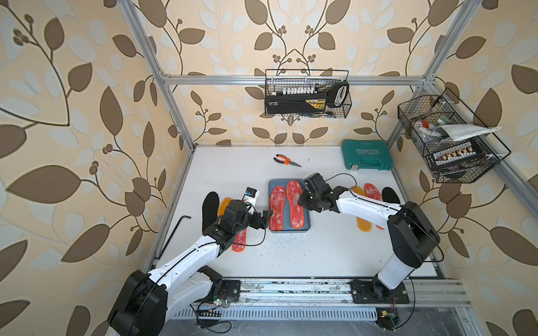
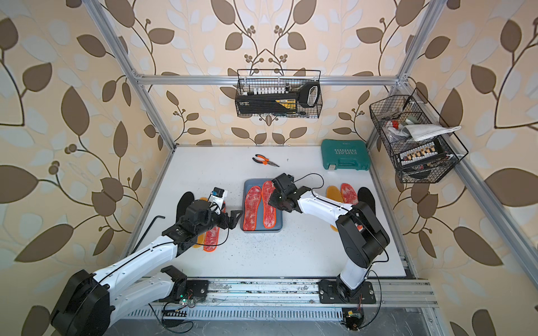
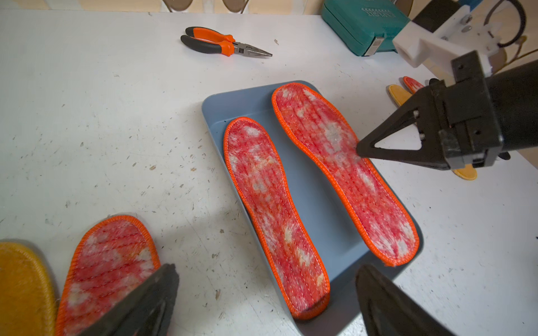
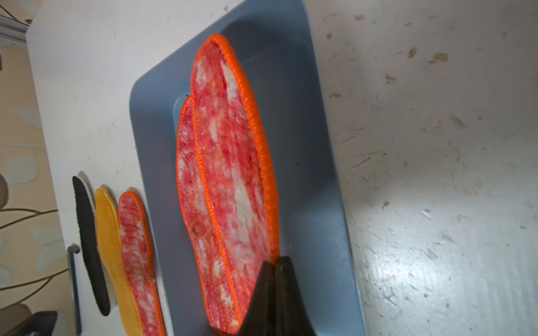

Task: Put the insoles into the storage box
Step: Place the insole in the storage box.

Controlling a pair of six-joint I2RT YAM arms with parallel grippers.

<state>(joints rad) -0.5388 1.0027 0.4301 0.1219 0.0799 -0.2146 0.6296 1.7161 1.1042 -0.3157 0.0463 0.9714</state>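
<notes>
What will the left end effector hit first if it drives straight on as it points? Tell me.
Most likely the nearer red-speckled insole, lying in the storage box along its near side. The open left end effector points at it; travelling low, it might meet the box's wall first. Height is unclear.

I have 2 top views side by side, high over the near edge, looking steeply down at the whole table [image 1: 291, 256]. The 2 wrist cameras sit close and low, facing the storage box [image 3: 215, 107] from opposite sides; all 4 views share it.
</notes>
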